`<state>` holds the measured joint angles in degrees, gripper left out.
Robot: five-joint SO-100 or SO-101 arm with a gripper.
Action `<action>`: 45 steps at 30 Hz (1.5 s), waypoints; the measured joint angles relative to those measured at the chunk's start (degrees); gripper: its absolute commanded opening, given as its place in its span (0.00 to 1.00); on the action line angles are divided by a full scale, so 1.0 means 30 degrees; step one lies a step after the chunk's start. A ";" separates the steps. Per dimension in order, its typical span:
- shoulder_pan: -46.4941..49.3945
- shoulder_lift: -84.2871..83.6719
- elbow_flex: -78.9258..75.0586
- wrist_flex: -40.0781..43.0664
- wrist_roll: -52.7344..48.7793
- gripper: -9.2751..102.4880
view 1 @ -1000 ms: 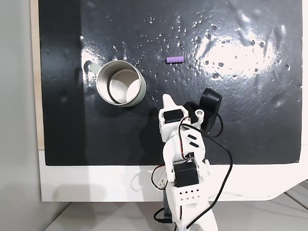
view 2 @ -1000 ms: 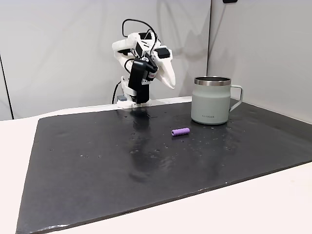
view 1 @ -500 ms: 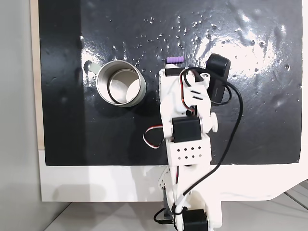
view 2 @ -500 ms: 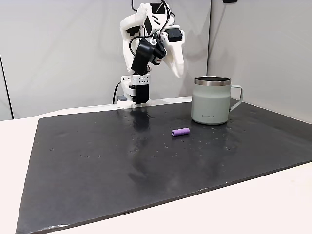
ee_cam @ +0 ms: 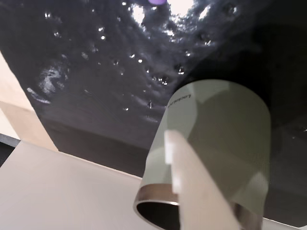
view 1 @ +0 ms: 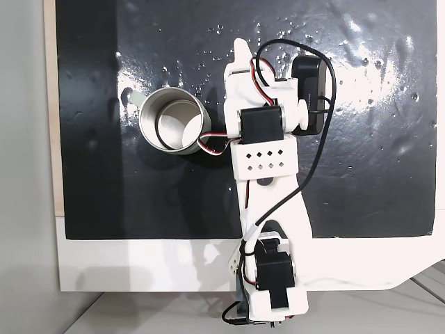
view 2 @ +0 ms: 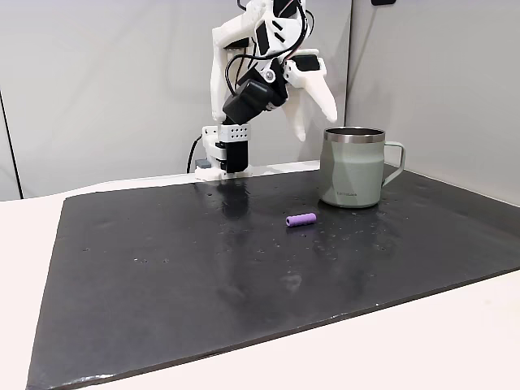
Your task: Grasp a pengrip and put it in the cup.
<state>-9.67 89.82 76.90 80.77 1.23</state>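
Pengrip: a small purple ribbed cylinder [view 2: 301,219] lying on its side on the black mat [view 2: 203,276], in front of the cup and apart from it in the side fixed view; a sliver of purple [ee_cam: 154,2] shows at the top edge of the wrist view.
Cup: a round metal mug [view 2: 351,166] with pale grey-green sides, a silvery rim and a small side handle, standing upright on the mat; seen from above [view 1: 175,120], its pale inside holds nothing.
Gripper: white two-finger gripper [view 2: 313,110] held high above the mat, just beside the cup's rim, fingers pointing down and spread apart, holding nothing.
Arm: white arm [view 1: 263,167] reaching from its base at the mat's far edge, raised and bent forward over the mat.
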 measured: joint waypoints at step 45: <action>0.1934 -1.2217 -0.5156 -0.2930 0.0439 0.29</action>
<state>-3.87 53.17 61.44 71.98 2.55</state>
